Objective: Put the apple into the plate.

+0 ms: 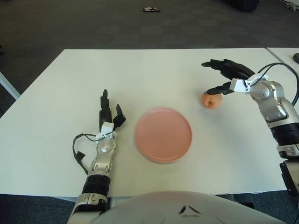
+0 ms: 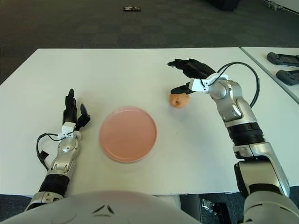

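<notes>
A small orange-red apple [image 1: 211,101] sits on the white table [image 1: 60,93], to the right of the pink plate [image 1: 163,134]. My right hand [image 1: 221,77] hovers just above and behind the apple with fingers spread; the thumb tip is close over the apple's top, and the hand holds nothing. The apple also shows in the right eye view [image 2: 179,100], with the right hand [image 2: 184,77] over it. My left hand [image 1: 108,115] shows left of the plate, fingers extended and empty.
A second white table [image 2: 280,60] stands at the right with two dark handheld devices [image 2: 282,59] on it. A small dark object [image 1: 151,9] lies on the carpet beyond the table. A black cable [image 1: 78,151] loops by my left wrist.
</notes>
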`<state>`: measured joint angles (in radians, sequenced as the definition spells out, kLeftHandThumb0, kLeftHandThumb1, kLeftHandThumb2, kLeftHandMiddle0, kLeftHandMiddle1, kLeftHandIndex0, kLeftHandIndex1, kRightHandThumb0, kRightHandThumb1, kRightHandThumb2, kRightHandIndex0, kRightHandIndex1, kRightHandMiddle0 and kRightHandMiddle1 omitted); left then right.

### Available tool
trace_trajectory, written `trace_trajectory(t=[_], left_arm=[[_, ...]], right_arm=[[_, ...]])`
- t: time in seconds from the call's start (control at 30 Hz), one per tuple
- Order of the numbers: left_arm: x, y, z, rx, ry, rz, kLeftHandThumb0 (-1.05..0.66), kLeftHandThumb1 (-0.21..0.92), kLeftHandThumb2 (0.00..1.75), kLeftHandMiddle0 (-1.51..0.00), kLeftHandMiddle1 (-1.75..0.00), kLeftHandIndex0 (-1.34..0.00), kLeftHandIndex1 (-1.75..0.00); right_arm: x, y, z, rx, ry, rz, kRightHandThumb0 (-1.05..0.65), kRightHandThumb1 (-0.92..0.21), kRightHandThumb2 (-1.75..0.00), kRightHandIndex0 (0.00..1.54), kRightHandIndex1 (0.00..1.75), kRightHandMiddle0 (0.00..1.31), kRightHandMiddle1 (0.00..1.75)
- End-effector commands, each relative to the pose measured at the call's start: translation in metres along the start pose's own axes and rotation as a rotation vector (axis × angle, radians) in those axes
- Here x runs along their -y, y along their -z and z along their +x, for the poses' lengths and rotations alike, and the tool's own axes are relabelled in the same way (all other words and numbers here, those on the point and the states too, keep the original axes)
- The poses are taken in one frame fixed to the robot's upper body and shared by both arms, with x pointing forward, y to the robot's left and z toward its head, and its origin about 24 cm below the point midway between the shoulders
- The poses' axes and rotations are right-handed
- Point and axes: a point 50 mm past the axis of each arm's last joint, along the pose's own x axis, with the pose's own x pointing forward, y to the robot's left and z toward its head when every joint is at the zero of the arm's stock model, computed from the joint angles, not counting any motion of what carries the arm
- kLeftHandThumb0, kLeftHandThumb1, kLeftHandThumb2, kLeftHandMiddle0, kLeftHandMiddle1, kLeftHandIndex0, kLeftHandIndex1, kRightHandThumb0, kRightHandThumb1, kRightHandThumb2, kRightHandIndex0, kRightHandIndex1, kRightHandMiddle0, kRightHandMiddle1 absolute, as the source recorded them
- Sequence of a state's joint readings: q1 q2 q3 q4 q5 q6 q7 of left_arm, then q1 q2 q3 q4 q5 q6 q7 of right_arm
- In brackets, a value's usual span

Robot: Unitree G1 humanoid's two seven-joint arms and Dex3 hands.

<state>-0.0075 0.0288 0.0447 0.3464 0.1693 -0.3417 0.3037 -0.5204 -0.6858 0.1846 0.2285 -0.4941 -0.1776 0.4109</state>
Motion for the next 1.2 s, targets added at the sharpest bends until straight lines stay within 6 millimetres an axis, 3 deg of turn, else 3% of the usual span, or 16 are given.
trace_trajectory(t=[0.0,0.83,1.17], left_arm=[[-0.002,0.002,0.001,-0.010,0.001,0.008,-0.75,0.92,0.94,-0.17,-0.01,0.00,-0.33],[-0.003,0.002,0.000,-0.025,0.002,0.014,-0.75,0.92,0.94,-0.17,-0.01,0.00,-0.34],[-0.003,0.002,-0.001,-0.014,-0.005,0.024,-0.76,0.92,0.95,-0.16,0.00,0.00,-0.34]], right_arm=[[0.003,0.001,0.003,-0.005,-0.001,-0.030,-1.05,-0.92,-0.21,0.00,0.00,0.00,0.00],[-0.006,0.017,0.015,-0.050,-0.016,-0.058,-1.05,-0.92,-0.30,0.00,0.00,0.00,0.00],[-0.031,0.035,0.020,-0.097,-0.085,-0.073,-1.05,-0.92,-0.20,0.00,0.00,0.00,0.00]])
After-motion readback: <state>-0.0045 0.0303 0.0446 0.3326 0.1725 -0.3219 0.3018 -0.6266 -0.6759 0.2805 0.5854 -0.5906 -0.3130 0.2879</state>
